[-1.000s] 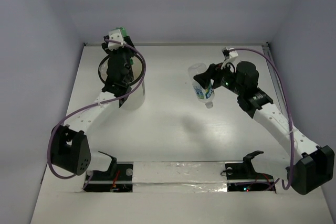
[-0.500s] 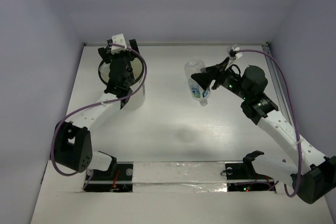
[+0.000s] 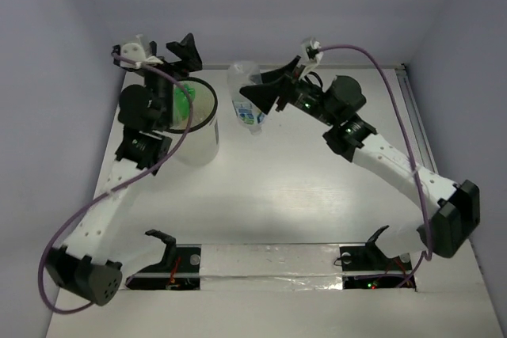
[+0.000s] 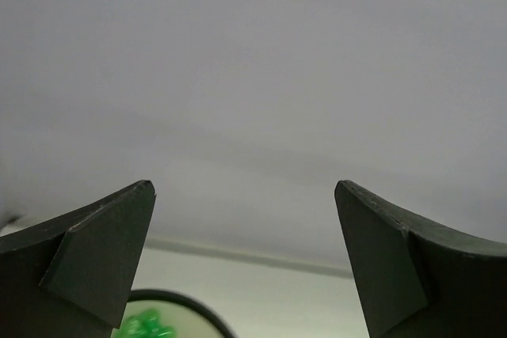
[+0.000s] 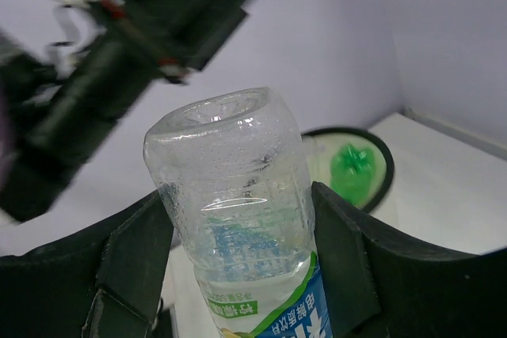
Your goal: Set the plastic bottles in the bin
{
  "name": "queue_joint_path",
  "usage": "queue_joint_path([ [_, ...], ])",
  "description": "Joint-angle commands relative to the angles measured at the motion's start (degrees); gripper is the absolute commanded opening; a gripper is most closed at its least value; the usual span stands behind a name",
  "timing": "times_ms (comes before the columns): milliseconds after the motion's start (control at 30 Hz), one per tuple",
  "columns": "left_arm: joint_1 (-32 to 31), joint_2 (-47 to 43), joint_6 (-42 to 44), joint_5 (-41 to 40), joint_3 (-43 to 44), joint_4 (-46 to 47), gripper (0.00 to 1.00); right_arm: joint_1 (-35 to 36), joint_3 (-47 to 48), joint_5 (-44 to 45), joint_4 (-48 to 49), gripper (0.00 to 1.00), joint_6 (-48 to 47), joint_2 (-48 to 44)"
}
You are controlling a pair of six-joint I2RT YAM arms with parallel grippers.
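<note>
The right gripper (image 3: 257,99) is clamped around the clear plastic bottle with a blue-and-white label (image 3: 242,81). It holds the bottle tilted in the air, just beside the white cylindrical bin with a thin black rim (image 3: 198,144) and not yet over its mouth. One green and one clear plastic bottle (image 3: 184,104) already lie inside the bin. Beyond the bin, the left gripper (image 3: 161,55) hangs with its jaws spread wide and empty. In view are three bottles and one bin, so two bottles are done and one is left to drop.

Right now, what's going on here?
The right end effector grips a clear bottle with a blue-and-white label, held aloft beside the white bin, not yet over its opening. A green bottle and a clear one already lie inside the bin. The left end effector hangs open and empty near the bin's far rim.
</note>
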Motion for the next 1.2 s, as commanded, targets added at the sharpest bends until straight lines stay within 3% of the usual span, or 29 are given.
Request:
queue_joint_path([
  [0, 0.3, -8.6, -8.6, 9.1, 5.5, -8.9, 0.96, 2.8, 8.9, 3.5, 10.3, 0.54, 1.5, 6.4],
  [267, 0.3, -32.0, -15.2, 11.9, -4.9, -20.6, 0.95, 5.8, 25.3, 8.7, 14.0, 0.54, 2.8, 22.6],
  [467, 0.3, -43.4, -16.5, 10.7, -15.2, -28.3, 0.95, 7.4, 37.4, 10.1, 11.6, 0.55, 3.2, 34.2],
  [667, 0.3, -49.8, -16.1, 7.8, -18.7, -34.9, 0.95, 9.9, 35.6, 10.8, 12.1, 0.58, 2.7, 40.9],
  [767, 0.3, -53.6, -16.1, 6.9, -20.6, -35.0, 0.95, 11.5, 33.1, 11.7, 13.2, 0.72, -0.9, 42.3],
  [900, 0.3, -54.7, -15.9, 5.9, -22.1, -34.9, 0.95, 11.6, 29.5, 13.0, 16.8, 0.80, -2.0, 41.5],
  [1067, 0.3, -53.7, -15.8, 6.5, -22.0, -34.8, 0.95, 11.6, 26.4, 14.2, 18.6, 0.81, -2.3, 39.4],
  [1133, 0.3, -53.6, -15.8, 6.4, -22.2, -34.5, 0.95, 11.6, 25.3, 15.1, 20.3, 0.74, -2.7, 38.5],
  [1167, 0.3, -53.5, -15.9, 6.5, -22.2, -34.3, 0.95, 11.6, 25.2, 15.6, 20.4, 0.67, -3.4, 38.5],
])
